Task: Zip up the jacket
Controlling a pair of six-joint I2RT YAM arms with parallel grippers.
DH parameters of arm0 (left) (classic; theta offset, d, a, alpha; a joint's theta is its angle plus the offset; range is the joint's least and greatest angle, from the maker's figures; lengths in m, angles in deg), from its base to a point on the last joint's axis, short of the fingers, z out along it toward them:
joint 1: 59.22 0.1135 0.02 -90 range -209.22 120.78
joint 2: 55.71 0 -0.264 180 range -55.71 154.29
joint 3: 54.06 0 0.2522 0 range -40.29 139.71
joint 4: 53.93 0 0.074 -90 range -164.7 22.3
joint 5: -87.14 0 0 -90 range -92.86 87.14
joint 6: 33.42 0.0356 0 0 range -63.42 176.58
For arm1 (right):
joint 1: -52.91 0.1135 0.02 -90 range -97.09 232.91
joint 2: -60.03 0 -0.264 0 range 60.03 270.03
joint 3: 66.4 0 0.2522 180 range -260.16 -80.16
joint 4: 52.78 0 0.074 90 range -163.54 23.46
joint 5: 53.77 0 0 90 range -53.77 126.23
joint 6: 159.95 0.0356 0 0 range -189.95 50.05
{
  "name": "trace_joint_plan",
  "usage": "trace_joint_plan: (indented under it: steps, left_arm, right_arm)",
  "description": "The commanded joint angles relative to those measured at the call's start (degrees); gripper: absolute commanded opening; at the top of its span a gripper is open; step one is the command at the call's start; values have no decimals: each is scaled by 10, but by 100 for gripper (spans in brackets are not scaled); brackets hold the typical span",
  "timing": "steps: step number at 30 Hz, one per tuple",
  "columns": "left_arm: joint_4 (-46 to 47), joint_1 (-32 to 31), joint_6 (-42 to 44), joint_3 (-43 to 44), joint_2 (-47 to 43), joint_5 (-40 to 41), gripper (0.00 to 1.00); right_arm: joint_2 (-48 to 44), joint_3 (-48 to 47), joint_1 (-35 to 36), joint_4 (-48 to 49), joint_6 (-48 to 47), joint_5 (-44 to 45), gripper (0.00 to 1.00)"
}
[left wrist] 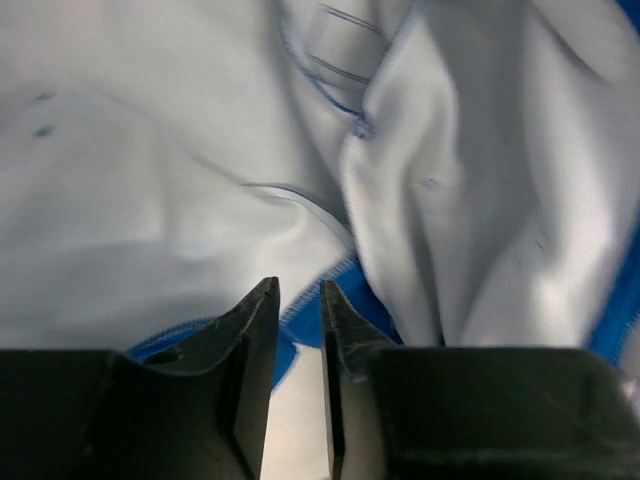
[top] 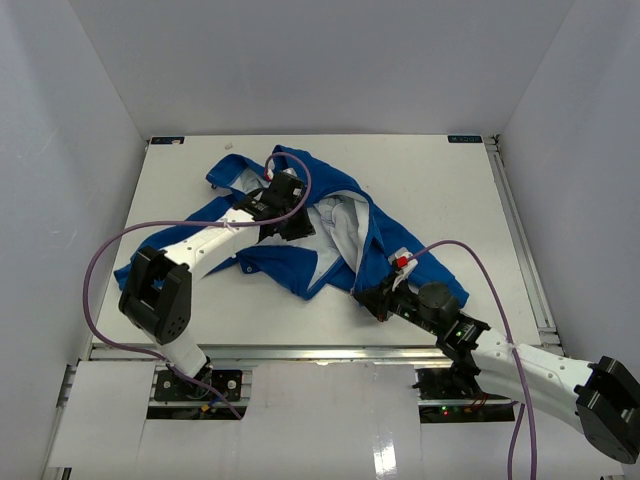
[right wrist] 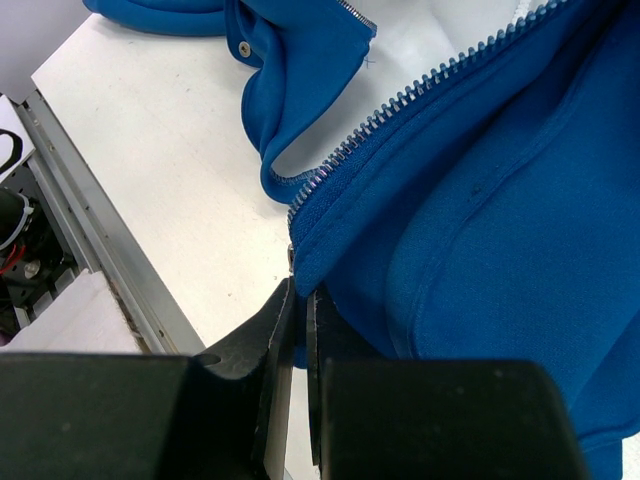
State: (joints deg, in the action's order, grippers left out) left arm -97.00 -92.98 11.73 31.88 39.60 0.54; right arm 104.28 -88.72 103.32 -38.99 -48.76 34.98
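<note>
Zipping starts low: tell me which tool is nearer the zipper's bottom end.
Right. The right tool pinches the hem at the zipper's bottom end; the left tool hovers over the pale lining, well away.

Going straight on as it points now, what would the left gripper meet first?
Most likely the jacket: its blue stitched edge lies just ahead of the left gripper, with pale lining behind; depth is unclear.

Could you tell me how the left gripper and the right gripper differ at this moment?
The left gripper faces the pale lining in the middle of the jacket; the right gripper is at the blue hem below the zipper. The left gripper's jaws stand slightly apart, gripping nothing visible; the right gripper's are closed on the hem. Both are at the jacket.
</note>
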Motion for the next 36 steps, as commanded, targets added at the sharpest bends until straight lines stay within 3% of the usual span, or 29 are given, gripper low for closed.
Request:
trace_joint_plan:
  steps: [1,15,24,30,32,36]
  left_arm:
    - [-130,3,-79,16,-25,165,42]
    - [-99,-6,-149,-65,-102,75,57]
    - [-107,-23,-139,-44,-88,144,62]
    - [-238,-23,-236,-47,-167,240,62]
    - [-271,-22,-271,-74,-194,260,63]
    - [-207,-21,-251,-200,-302,237,63]
  right_arm:
    - [-9,0,1,31,-2,5,9]
    - [-15,2,1,30,-1,4,9]
    - [-24,1,0,19,-5,8,9]
    - [-28,-3,0,16,-4,1,9]
    - [-30,-2,1,15,-2,-1,9]
    - [-42,1,1,10,0,-5,9]
